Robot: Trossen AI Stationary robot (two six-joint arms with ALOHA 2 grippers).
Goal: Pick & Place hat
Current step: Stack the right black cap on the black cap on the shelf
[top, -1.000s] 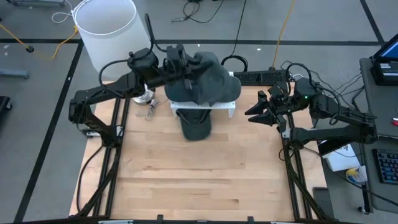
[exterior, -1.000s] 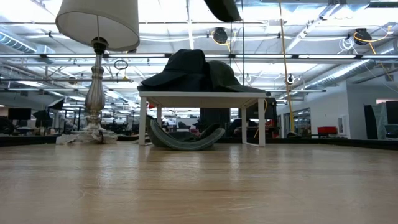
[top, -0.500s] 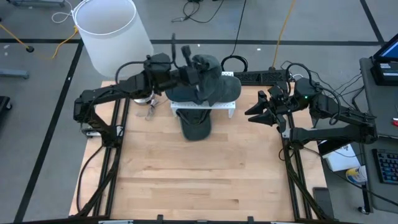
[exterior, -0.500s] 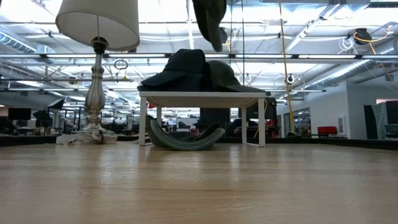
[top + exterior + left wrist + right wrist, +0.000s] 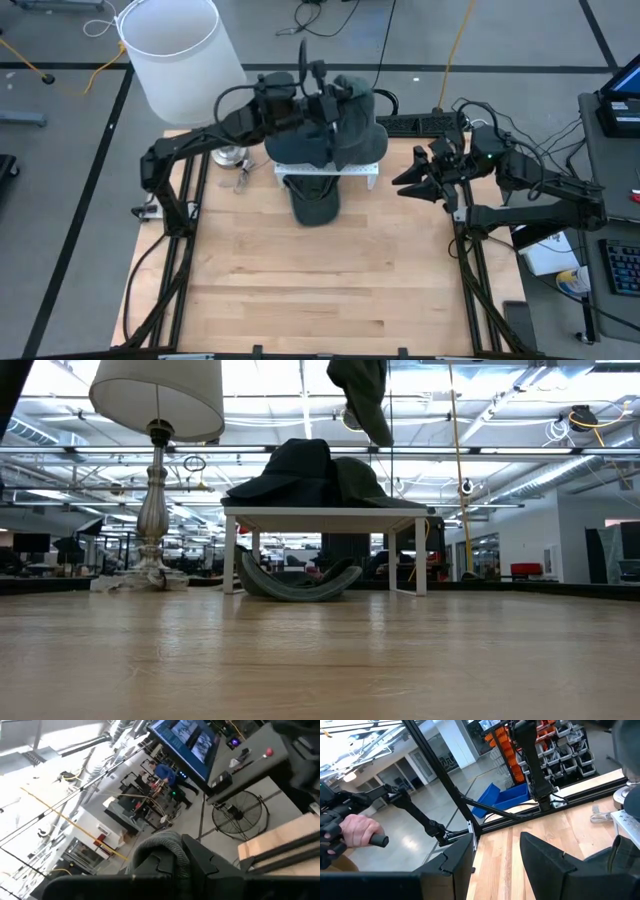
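Observation:
A dark hat (image 5: pixel 352 115) hangs high over the white stand (image 5: pixel 366 172), with my left gripper (image 5: pixel 322 92) shut on it; in the low view this hat (image 5: pixel 362 395) dangles from the picture's top. More dark hats (image 5: pixel 300 475) lie piled on the stand's top (image 5: pixel 320 515). Another hat (image 5: pixel 313 205) lies upturned on the table under the stand's near side. My right gripper (image 5: pixel 413 180) stands open to the right of the stand, holding nothing. My left gripper pinches a rolled edge of the hat (image 5: pixel 161 846) between its two fingers; which part of the hat this is I cannot tell. The fingers come in level from the table's left. The hat hangs below them, clear of the stand and the pile.
A lamp with a white shade (image 5: pixel 175 50) stands at the far left, its metal foot (image 5: pixel 232 158) beside the stand. The wooden table (image 5: pixel 320 290) is bare toward its near edge. In the right wrist view a person's hand (image 5: pixel 351 831) grips a handle beyond the table.
My left gripper has gone toward the table's right edge over the stand and sunk a little, rolling about its own axis. The hat it holds has swung with it from lying flat at the fingers to hanging down below them.

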